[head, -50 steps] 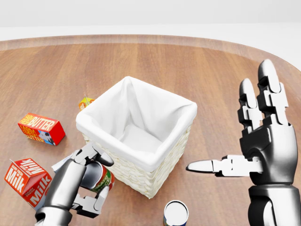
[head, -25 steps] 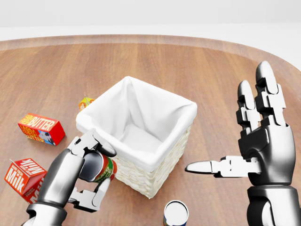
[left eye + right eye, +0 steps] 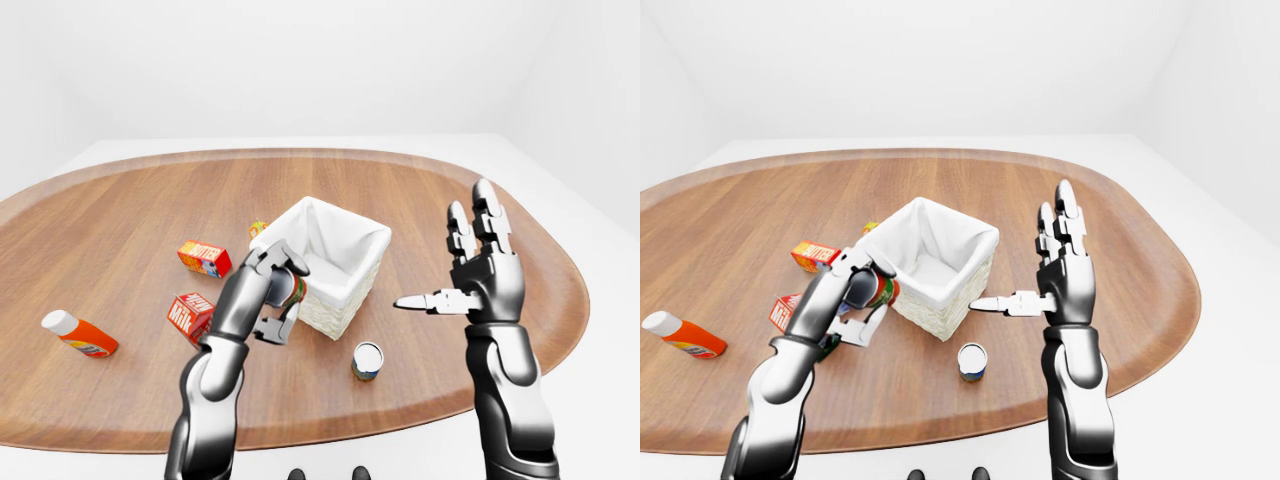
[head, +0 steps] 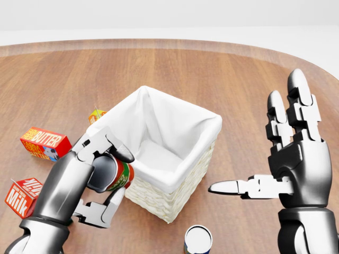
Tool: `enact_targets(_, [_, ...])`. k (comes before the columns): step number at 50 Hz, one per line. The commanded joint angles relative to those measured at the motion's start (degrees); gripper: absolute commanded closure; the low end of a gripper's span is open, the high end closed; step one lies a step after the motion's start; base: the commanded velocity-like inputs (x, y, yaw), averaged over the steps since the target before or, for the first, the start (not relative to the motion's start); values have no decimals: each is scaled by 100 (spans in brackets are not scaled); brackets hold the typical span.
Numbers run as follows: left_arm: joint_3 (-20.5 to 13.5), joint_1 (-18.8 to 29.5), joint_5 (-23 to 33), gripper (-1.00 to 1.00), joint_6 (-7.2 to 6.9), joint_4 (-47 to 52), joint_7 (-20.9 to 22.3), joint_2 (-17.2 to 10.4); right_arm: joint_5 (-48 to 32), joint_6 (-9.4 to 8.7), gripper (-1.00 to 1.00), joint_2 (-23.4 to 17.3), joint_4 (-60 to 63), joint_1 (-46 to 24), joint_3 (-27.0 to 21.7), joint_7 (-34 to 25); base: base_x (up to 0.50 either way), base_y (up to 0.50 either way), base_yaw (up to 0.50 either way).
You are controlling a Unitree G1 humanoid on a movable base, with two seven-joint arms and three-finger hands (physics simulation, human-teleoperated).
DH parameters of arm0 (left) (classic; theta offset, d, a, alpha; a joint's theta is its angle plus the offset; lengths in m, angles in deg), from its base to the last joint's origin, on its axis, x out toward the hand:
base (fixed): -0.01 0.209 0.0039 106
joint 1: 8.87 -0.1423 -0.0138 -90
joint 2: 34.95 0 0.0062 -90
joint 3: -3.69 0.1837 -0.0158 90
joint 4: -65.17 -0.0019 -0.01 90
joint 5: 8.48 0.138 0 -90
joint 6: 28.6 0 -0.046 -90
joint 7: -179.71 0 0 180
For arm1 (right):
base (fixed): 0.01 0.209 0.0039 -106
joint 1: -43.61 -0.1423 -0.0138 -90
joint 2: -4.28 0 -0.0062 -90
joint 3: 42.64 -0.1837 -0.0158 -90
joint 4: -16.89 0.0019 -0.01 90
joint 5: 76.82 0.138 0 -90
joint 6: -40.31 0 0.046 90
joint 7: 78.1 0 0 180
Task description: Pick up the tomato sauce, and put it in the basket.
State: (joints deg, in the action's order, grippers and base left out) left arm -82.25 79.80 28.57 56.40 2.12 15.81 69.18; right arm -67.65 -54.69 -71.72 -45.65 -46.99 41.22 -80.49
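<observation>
Beside basket [image 4: 175, 185] rim, left hand [image 4: 85, 182] lifted tomato sauce [image 4: 117, 175] higher

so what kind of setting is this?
Likely a simulated tabletop test scene: an oval wooden table in a blank white room, strewn with groceries like a milk carton and butter box round a lined basket.

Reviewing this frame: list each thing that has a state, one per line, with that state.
tomato sauce can: lifted off the table, tilted, gripped
left hand: shut on the can
right hand: open, fingers spread, empty
basket: upright, nothing seen inside
milk carton: lying on its side
butter box: lying flat
orange bottle: lying down
second can: upright
</observation>
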Motion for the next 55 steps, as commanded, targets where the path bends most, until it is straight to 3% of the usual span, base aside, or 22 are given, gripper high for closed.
enact_targets(1, [-52,254,-160,100,0,299,45,2,-5,0,-100,-3,-58,-13,-4,1,0,0,0])
enact_targets(10, [-83,650,-69,100,0,352,216,-7,8,0,-100,-6,-24,-8,-12,3,0,0,0])
enact_targets(15, [-224,1191,-121,100,0,70,276,-58,5,0,-100,-4,-51,-12,-9,3,0,0,0])
enact_targets(55, [-381,3264,-300,100,0,-2915,-215,-366,28,0,-100,-6,-7,-16,-17,14,0,0,0])
